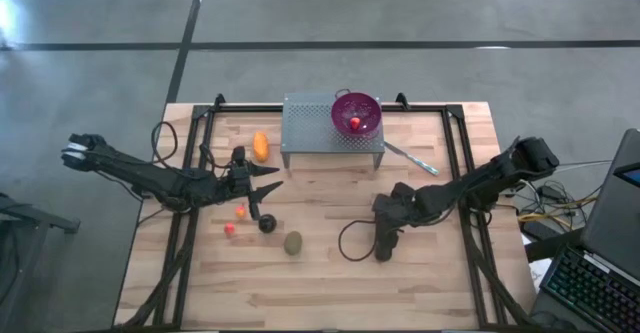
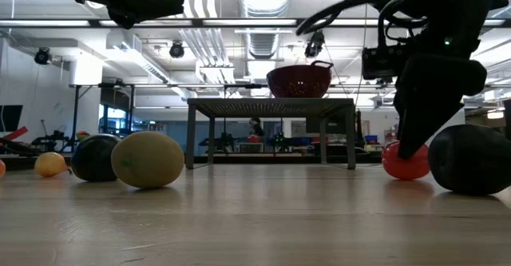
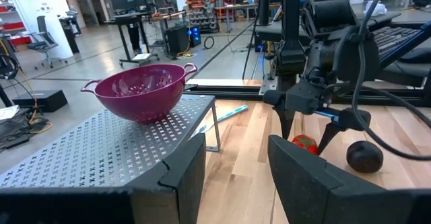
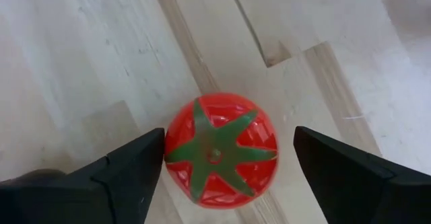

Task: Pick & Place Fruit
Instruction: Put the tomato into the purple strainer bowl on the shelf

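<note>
A red tomato-like fruit [image 4: 219, 150] with a green star top sits on the wooden table. My right gripper [image 4: 229, 146] points steeply down over it, open, one finger on either side. The low view shows it [image 2: 405, 160] under those fingers beside a near-black round [image 2: 471, 158]. At the left of the table lie an elongated orange fruit [image 1: 261, 146], a small orange ball [image 1: 241, 210], a red ball [image 1: 230, 229], another dark round [image 1: 267, 223] and a brown-green oval [image 1: 292, 242]. My left gripper [image 1: 272, 178] hovers level above them, open and holding nothing.
A purple perforated bowl [image 1: 356, 113] with something red inside stands on a perforated metal stand [image 1: 310, 123] at the table's far middle. A thin utensil [image 1: 410, 159] lies right of the stand. A black cable loop [image 1: 352, 241] hangs beside my right gripper.
</note>
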{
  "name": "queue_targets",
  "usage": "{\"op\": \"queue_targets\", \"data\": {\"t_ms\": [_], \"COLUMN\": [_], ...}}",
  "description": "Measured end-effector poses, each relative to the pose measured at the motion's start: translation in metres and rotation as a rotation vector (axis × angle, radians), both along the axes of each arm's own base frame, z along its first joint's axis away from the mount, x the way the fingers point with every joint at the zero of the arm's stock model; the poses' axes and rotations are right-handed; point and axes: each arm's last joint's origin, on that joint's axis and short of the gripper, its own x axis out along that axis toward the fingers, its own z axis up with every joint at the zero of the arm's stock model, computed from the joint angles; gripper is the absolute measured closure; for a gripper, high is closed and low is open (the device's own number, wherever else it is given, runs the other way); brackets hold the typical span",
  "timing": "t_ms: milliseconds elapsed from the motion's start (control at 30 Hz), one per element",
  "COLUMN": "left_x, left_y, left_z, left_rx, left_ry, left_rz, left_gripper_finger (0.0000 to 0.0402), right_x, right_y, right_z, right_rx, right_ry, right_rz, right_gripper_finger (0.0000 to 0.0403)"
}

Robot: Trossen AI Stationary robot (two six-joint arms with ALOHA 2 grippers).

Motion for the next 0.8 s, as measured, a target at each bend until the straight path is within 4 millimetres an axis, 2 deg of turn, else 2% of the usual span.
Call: {"op": "queue_targets", "data": {"t_ms": [267, 600, 800], "left_x": [0.0, 0.0, 0.0], "left_y": [0.0, 0.0, 0.0], "left_z": [0.0, 0.0, 0.0], "left_rx": [0.0, 0.0, 0.0], "left_ry": [0.0, 0.0, 0.0], "left_rz": [0.0, 0.0, 0.0], "left_gripper_finger": [0.0234, 0.0234, 0.0234], "right_x": [0.003, 0.003, 0.003], "right_y": [-0.001, -0.001, -0.001], "right_z": [-0.015, -0.015, -0.015], "right_rx": [-0.021, -0.022, -0.023], "right_ry": [0.06, 0.065, 0.065], "right_rz": [0.0, 0.002, 0.002], "right_gripper_finger": [0.0102, 0.0144, 0.0134]}}
